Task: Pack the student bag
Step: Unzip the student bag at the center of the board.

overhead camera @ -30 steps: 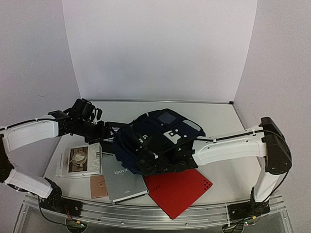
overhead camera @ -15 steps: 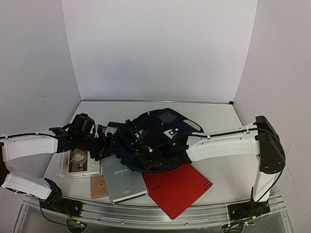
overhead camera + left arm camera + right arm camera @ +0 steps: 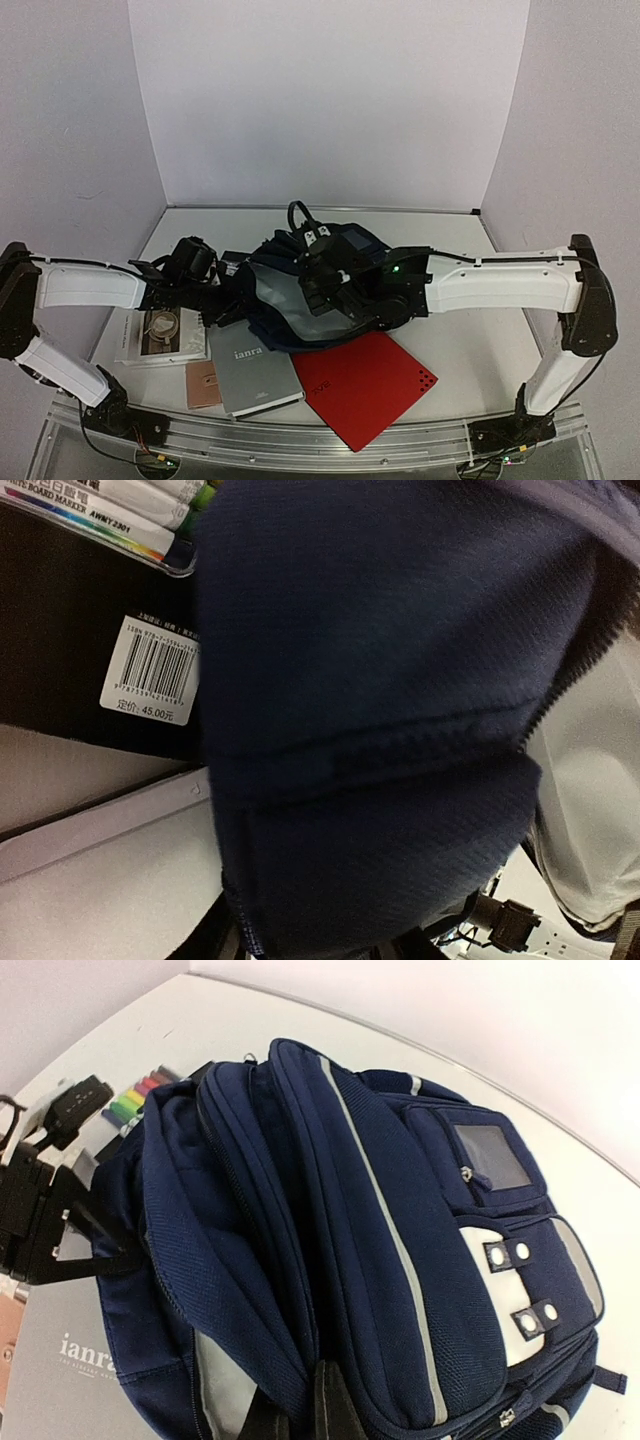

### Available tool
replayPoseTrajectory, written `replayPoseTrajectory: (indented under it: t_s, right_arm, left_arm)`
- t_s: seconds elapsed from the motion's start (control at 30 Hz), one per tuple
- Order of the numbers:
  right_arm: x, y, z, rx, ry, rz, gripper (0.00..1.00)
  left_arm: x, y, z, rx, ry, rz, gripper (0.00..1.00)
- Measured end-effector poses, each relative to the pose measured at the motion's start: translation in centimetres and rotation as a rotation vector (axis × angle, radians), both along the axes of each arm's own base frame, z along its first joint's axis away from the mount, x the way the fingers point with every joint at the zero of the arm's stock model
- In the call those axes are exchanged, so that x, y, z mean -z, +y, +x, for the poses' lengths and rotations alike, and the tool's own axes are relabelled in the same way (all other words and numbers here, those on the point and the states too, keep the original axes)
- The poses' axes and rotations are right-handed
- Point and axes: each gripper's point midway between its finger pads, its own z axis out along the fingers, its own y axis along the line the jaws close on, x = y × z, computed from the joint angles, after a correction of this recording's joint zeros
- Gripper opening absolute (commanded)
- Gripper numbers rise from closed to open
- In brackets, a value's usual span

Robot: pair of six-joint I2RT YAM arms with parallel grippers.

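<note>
The student bag (image 3: 345, 270), navy with grey stripes and white patches, sits mid-table. My right gripper (image 3: 322, 290) is shut on a fold of the bag's upper fabric (image 3: 300, 1360), its dark fingertips (image 3: 330, 1405) just showing. My left gripper (image 3: 232, 300) is at the bag's left edge and closed on the navy rim (image 3: 140, 1260). In the left wrist view, bag fabric (image 3: 380, 730) covers the jaws. Between the two grips the mouth gapes, showing pale grey lining (image 3: 280, 295).
A red folder (image 3: 370, 390), a grey book (image 3: 250, 375), a small brown notebook (image 3: 203, 385) and a white book with a cup picture (image 3: 160, 335) lie along the near edge. A marker box (image 3: 135, 1100) and a black barcoded item (image 3: 90, 630) sit left of the bag.
Both grippers have shut. The left one moved right onto the bag's left rim. The right arm rose, lifting the bag's top, and the mouth now gapes.
</note>
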Motion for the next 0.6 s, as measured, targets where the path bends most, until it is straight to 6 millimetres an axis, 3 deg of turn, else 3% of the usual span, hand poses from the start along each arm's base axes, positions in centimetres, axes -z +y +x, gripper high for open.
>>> replayPoseTrajectory:
  t_s: [0.13,0.33,0.5,0.6]
  right_arm:
    - [-2.5,-2.5,1.4,0.09,-0.046,0.013,0.0]
    - [-7.2,-7.3,4.6,0.223,-0.105,0.074,0.0]
    - [-8.8,-9.6,5.9,0.274,-0.116,0.103,0.0]
    - [-8.9,-10.1,6.2,0.277,-0.108,0.111,0.0]
  left_arm:
    - [-0.8,0.1,0.8,-0.006,-0.037,0.018,0.01]
    - [-3.6,0.9,3.6,0.016,-0.11,-0.024,0.0]
    - [-5.6,0.9,5.7,0.082,-0.167,-0.071,0.0]
    - [-5.8,0.5,7.3,0.126,-0.188,-0.076,0.0]
